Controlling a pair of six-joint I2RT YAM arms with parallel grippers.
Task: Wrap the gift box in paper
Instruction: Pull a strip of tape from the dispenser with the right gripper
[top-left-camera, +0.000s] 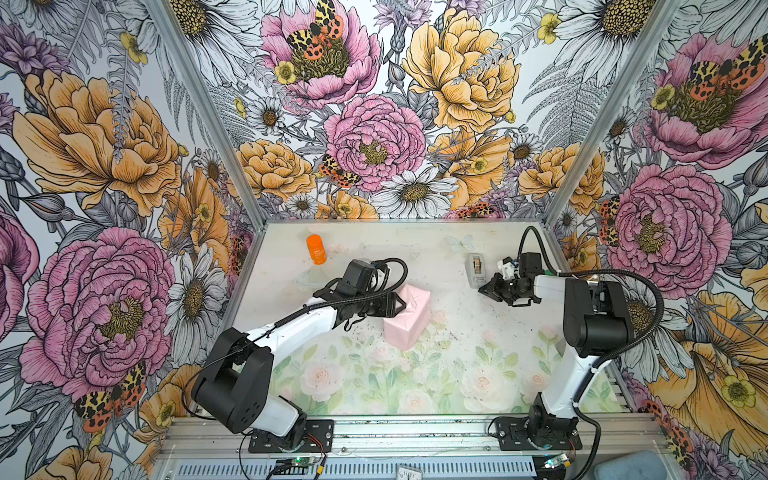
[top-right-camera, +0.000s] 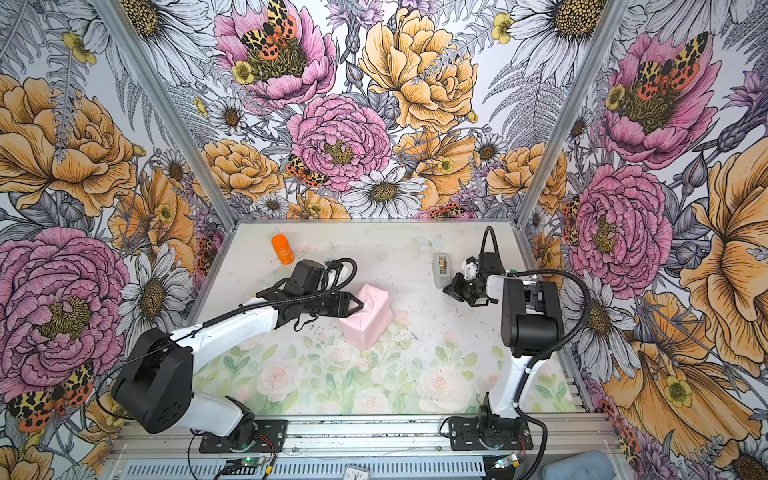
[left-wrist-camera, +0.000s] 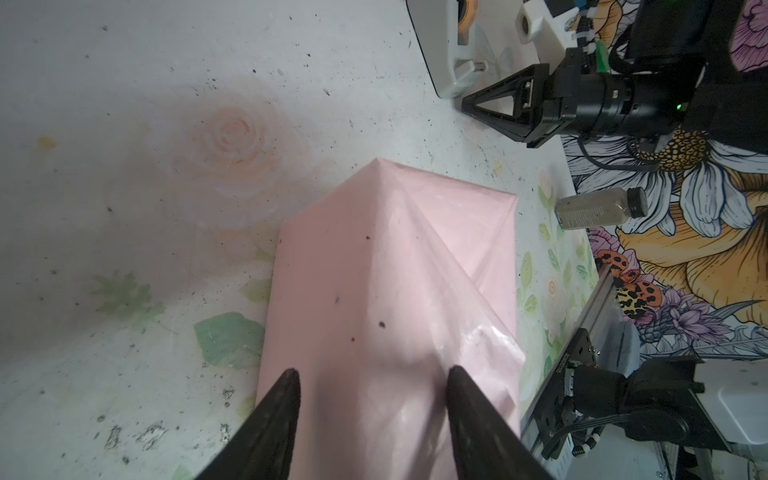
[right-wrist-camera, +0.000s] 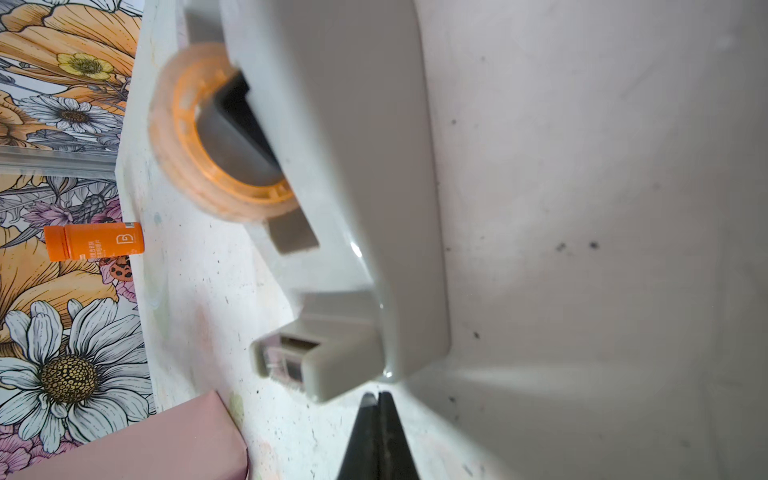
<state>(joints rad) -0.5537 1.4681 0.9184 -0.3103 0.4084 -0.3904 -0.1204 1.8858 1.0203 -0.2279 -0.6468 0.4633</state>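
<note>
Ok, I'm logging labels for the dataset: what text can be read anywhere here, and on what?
"D", a white logo-like mark, on the orange bottle; the small print beside it is blurred.
Grey bottle: label print too small to read.
Black base plate: white lettering too small to read.
The paper and tape dispenser: no text seen.

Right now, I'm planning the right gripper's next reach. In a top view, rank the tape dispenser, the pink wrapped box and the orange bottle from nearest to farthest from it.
From the shut right gripper:
1. The tape dispenser, just beside its tips, toward the back.
2. The pink wrapped box, mid-table, to its left.
3. The orange bottle, back left corner.
</note>
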